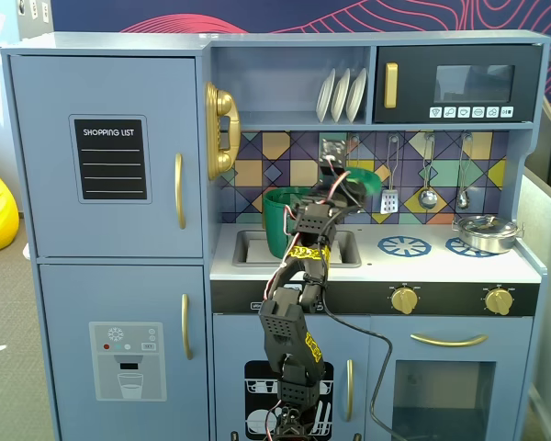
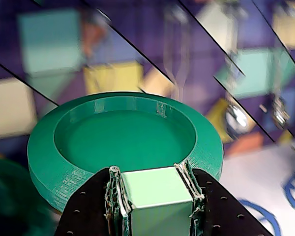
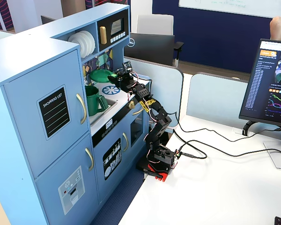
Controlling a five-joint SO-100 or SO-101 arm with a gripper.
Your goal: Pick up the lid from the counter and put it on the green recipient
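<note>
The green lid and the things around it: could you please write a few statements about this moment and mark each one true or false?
1. The gripper is shut on the square knob of the green lid. True.
2. The lid already sits on the green recipient. False: it is held in the air, above and to the right of the recipient in a fixed view.
3. The recipient stands in the sink. True.
4. The steel pot stands in the sink beside it. False: it sits on the right burner in a fixed view.
5. The microwave door hangs open. False: it is closed.
</note>
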